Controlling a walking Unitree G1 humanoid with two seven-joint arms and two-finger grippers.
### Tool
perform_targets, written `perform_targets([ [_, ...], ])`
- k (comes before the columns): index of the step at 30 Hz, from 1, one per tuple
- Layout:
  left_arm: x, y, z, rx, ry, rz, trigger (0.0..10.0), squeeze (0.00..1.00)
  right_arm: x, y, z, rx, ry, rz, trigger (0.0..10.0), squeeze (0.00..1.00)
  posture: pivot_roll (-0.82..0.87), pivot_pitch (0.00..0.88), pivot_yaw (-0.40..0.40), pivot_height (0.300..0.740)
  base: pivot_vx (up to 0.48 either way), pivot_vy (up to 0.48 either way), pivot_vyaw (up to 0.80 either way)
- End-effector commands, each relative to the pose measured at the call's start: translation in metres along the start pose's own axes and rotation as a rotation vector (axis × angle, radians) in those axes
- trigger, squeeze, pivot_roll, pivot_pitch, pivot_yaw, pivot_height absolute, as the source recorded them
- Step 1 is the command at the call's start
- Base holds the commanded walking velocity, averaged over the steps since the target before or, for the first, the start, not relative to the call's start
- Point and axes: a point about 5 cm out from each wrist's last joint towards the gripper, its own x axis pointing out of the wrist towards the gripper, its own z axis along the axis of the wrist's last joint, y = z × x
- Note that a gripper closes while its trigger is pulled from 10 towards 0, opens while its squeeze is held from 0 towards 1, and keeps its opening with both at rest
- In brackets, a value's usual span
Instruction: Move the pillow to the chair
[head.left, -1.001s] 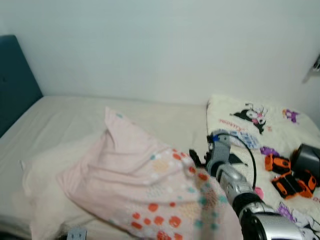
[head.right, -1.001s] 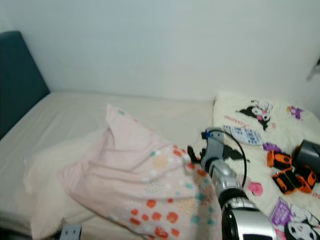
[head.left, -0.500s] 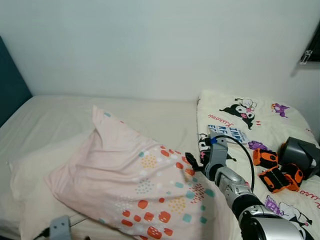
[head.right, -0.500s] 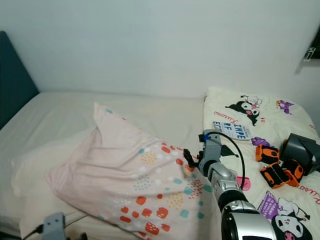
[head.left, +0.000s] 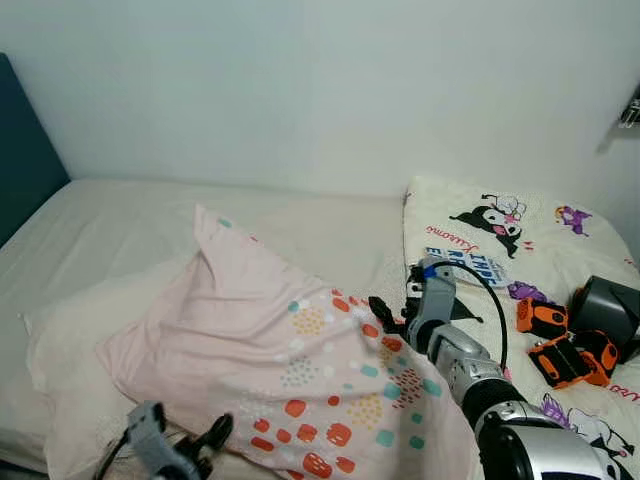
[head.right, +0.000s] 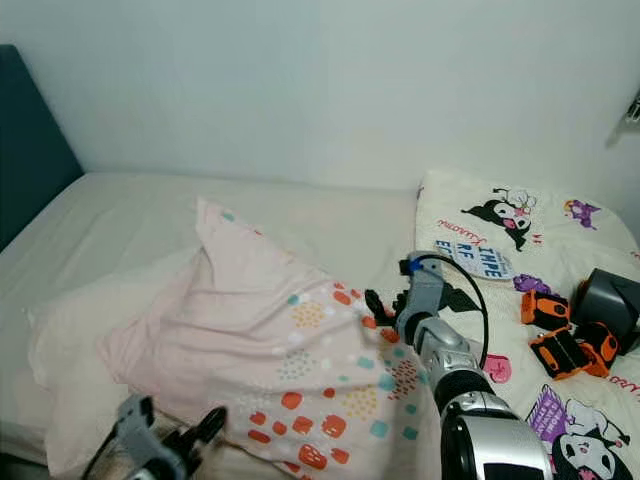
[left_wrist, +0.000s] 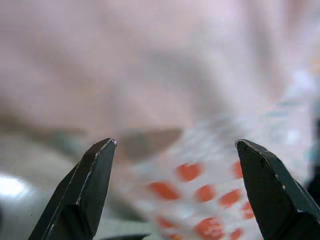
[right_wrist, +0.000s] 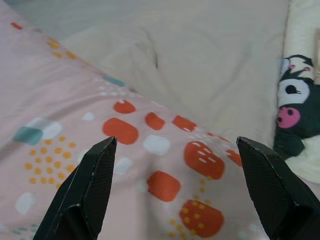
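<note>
A cream bed (head.left: 120, 215) runs back to a pale wall (head.left: 330, 90), with a dark teal headboard (head.left: 25, 150) at nine o'clock. At three o'clock lies a cartoon blanket (head.left: 500, 225), and on it orange toys (head.left: 560, 345) just beside a grey box (head.left: 612, 305).
</note>
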Motion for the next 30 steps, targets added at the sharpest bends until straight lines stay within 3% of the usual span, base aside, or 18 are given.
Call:
perform_targets([
  [1, 0.006, -0.013, -0.004, -0.001, 0.012, -0.078, 10.0, 0.0, 0.001, 0.002, 0.004, 0.021, -0.005, 0.009, 10.0, 0.0, -0.1, 0.023, -0.007, 0.705, 0.0, 0.0, 0.0],
  [4, 0.013, -0.022, -0.001, 0.044, 0.007, -0.1, 10.0, 0.0, 0.003, 0.003, 0.008, 0.021, -0.018, 0.018, 10.0, 0.0, -0.11, 0.022, -0.007, 0.695, 0.0, 0.0, 0.0],
  [8, 0.015, -0.022, 0.005, 0.087, -0.009, -0.065, 10.0, 0.0, 0.003, 0.004, 0.011, 0.019, -0.026, 0.023, 10.0, 0.0, -0.11, 0.022, -0.007, 0.685, 0.0, 0.0, 0.0],
  [11, 0.016, -0.013, 0.018, 0.146, -0.042, 0.059, 10.0, 0.0, 0.003, 0.003, 0.015, 0.016, -0.034, 0.023, 10.0, 0.0, -0.11, 0.024, -0.006, 0.67, 0.0, 0.0, 0.0],
  [18, 0.011, -0.006, 0.022, 0.143, -0.047, 0.069, 10.0, 0.0, 0.005, 0.005, 0.019, 0.016, -0.043, 0.028, 10.0, 0.0, -0.11, 0.027, -0.002, 0.645, 0.0, 0.0, 0.0],
  [22, 0.007, -0.002, 0.018, 0.097, -0.042, 0.067, 10.0, 0.0, 0.005, 0.006, 0.02, 0.015, -0.048, 0.034, 10.0, 0.0, -0.11, 0.03, -0.006, 0.625, 0.0, 0.0, 0.0],
  [27, 0.01, -0.008, 0.014, 0.033, -0.042, 0.006, 10.0, 0.0, 0.006, 0.007, 0.022, 0.013, -0.053, 0.039, 10.0, 0.0, -0.11, 0.032, -0.008, 0.605, 0.0, 0.0, 0.0],
  [28, 0.013, -0.016, 0.012, 0.012, -0.029, -0.086, 10.0, 0.0, 0.006, 0.009, 0.025, 0.01, -0.064, 0.048, 10.0, 0.0, -0.11, 0.033, -0.008, 0.595, 0.0, 0.0, 0.0],
  [30, 0.014, -0.02, 0.012, 0.005, -0.025, -0.125, 10.0, 0.0, 0.006, 0.009, 0.027, 0.008, -0.069, 0.051, 10.0, 0.0, -0.11, 0.035, -0.008, 0.59, 0.0, 0.0, 0.0],
])
